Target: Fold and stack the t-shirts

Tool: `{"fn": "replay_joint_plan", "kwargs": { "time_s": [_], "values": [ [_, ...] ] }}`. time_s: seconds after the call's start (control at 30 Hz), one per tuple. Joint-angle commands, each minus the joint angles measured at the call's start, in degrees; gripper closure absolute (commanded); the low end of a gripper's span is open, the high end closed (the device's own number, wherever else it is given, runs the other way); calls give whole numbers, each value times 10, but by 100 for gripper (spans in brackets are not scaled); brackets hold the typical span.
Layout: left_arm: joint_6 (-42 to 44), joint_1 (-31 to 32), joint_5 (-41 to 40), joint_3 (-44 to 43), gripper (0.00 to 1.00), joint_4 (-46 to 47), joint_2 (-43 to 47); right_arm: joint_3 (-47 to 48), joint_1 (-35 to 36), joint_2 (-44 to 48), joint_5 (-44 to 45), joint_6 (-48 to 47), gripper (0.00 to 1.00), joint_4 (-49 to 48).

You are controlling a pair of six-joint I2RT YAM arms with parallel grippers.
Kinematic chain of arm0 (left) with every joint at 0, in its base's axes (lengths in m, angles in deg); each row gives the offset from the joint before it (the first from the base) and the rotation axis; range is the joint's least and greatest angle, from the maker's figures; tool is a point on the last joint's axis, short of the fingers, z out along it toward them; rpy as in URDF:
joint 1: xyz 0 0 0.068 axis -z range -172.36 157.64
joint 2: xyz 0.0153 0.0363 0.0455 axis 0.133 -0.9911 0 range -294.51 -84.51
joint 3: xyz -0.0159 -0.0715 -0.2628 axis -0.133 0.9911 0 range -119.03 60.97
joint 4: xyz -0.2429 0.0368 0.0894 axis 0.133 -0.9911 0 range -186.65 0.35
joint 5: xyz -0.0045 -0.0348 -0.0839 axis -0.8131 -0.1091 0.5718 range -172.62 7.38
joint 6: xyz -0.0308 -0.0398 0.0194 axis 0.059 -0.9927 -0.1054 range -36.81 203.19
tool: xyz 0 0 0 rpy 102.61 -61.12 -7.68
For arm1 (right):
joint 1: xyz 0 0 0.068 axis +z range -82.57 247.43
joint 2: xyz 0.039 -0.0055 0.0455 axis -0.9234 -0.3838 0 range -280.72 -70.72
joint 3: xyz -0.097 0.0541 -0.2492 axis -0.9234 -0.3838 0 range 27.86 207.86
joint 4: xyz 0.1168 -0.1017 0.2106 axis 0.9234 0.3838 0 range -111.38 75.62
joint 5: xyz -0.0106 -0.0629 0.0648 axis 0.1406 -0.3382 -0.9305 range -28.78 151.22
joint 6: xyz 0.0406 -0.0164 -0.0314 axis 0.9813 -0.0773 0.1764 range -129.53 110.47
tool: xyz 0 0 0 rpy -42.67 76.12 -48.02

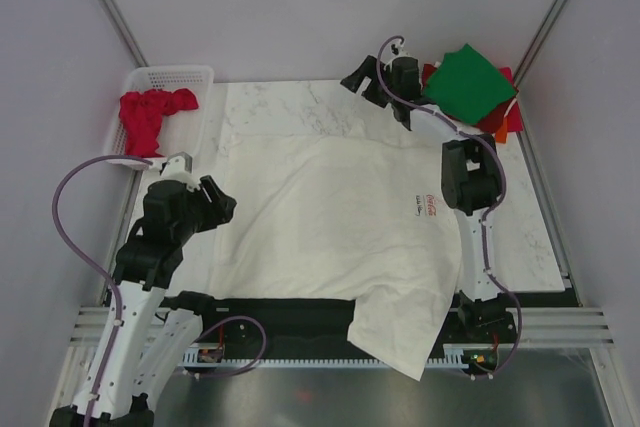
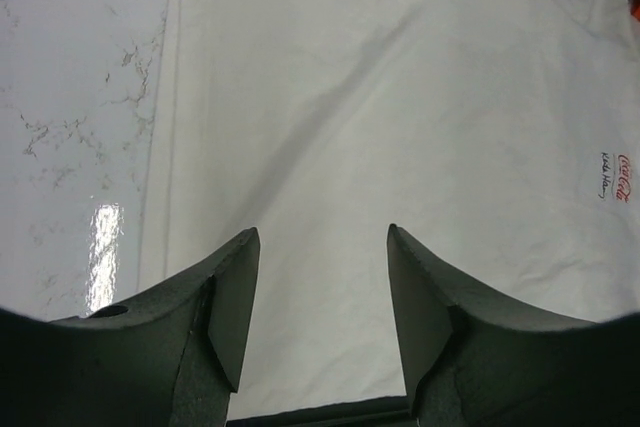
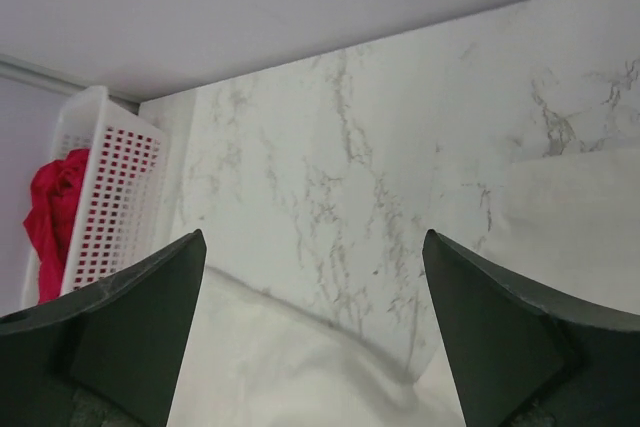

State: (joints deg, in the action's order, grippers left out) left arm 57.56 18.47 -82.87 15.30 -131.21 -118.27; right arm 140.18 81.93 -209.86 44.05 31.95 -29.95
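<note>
Cream shirt [image 1: 320, 217]: lay spread flat over the middle of the surface [image 1: 280, 107], wrinkled. One corner hung off the near edge over the black rail [image 1: 290, 312], between the arm bases.
L end effector [image 1: 215, 202]: hovered at the shirt's left edge, near side. Jaws apart, nothing between them. In the wrist view the fingers [image 2: 235, 297] framed plain cream cloth, w/ bare marble to the left.
Logo [image 1: 427, 207]: small red script on the shirt's right part, close to the R arm's forearm. Also seen at the right edge of the L wrist view.
R end effector [image 1: 358, 79]: far side, past the shirt's far edge, over bare marble. Jaws wide apart, empty. Its wrist view looked across the surface toward the basket, cream cloth under the fingers [image 3: 150, 317].
Basket [image 1: 185, 74]: white lattice, far-left corner of the surface.
Red shirt [image 1: 150, 115]: crumpled in the basket, unfolded.
Green shirt [image 1: 468, 84]: folded, on top of a stack at the far-right corner, just beside the R arm.
Dark-red shirt [image 1: 492, 122] & orange shirt [image 1: 501, 135]: only edges showed beneath the green one. Order in the stack: can't tell.
</note>
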Motion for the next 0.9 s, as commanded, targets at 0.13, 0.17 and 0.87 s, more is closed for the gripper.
{"fn": "replay_joint_plan", "kwargs": {
  "time_s": [0.13, 0.17, 0.87],
  "values": [
    [-14, 9, 16, -4, 39, 4, -71, -249, 50, 405, 287, -141, 2, 154],
    [-14, 16, 14, -3, 39, 3, -79, -275, 75, 437, 336, -154, 2, 219],
    [-13, 44, 4, -8, 40, -5, -79, -702, 841, 853, 341, 376, 4, 706]
  ]
}}
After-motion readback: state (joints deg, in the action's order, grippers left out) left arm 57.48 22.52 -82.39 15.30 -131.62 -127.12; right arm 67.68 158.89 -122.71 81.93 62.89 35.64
